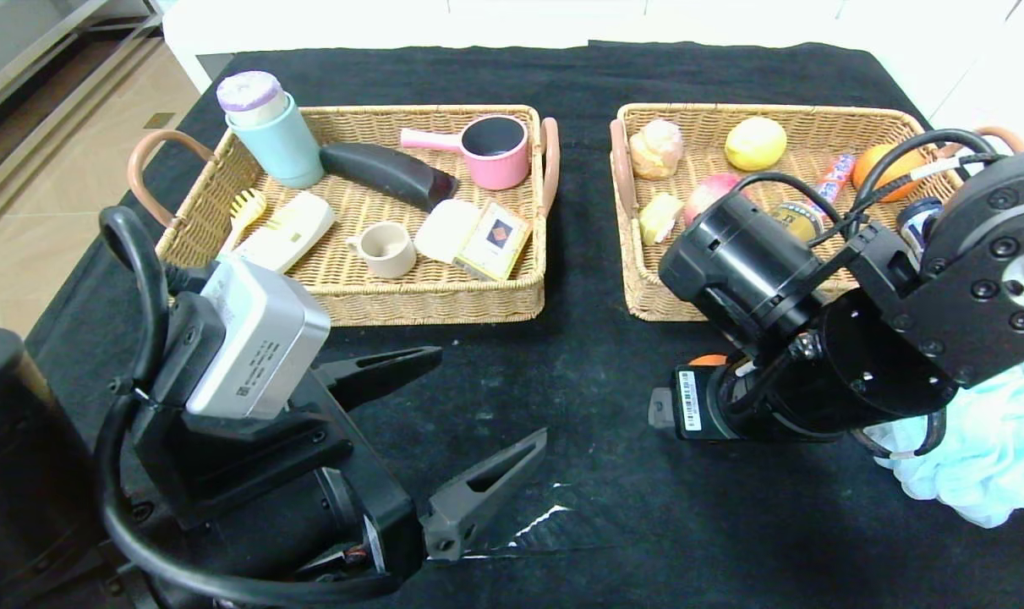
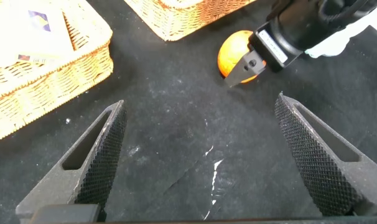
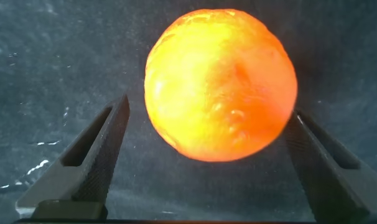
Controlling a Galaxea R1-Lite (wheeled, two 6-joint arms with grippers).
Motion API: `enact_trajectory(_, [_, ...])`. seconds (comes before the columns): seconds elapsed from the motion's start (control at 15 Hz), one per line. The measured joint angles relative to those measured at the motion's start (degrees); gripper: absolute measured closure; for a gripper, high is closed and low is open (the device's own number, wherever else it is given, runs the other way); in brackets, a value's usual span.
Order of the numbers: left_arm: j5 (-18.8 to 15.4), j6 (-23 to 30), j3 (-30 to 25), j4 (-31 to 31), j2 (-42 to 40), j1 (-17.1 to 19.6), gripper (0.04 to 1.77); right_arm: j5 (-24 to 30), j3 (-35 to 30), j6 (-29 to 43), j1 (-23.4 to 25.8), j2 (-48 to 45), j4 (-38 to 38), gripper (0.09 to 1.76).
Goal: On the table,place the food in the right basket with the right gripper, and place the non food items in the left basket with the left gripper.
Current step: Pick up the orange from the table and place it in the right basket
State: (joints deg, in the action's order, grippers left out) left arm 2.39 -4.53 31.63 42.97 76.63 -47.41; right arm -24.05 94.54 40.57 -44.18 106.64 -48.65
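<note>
Orange (image 3: 221,84), round, bright and dimpled, lies on the black-draped desk (image 1: 579,440) just in front of the right basket (image 1: 647,292), between the spread fingers of the right hand (image 3: 207,168), which is open and not gripping it. Left hand (image 1: 457,423) hovers low over the desk, also open and empty.

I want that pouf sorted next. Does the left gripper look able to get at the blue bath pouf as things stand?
Probably not directly: the pouf lies on the table's right edge, beyond the right gripper, which sits open around the orange. The left gripper would have to cross that arm.
</note>
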Motion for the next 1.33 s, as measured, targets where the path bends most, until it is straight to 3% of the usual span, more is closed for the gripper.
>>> enact_trajectory(1.33, [0.04,-0.56,-1.13,0.00,-0.17,-1.29,0.09,-0.39,0.15,1.07,1.02,2.18,2.38,0.14])
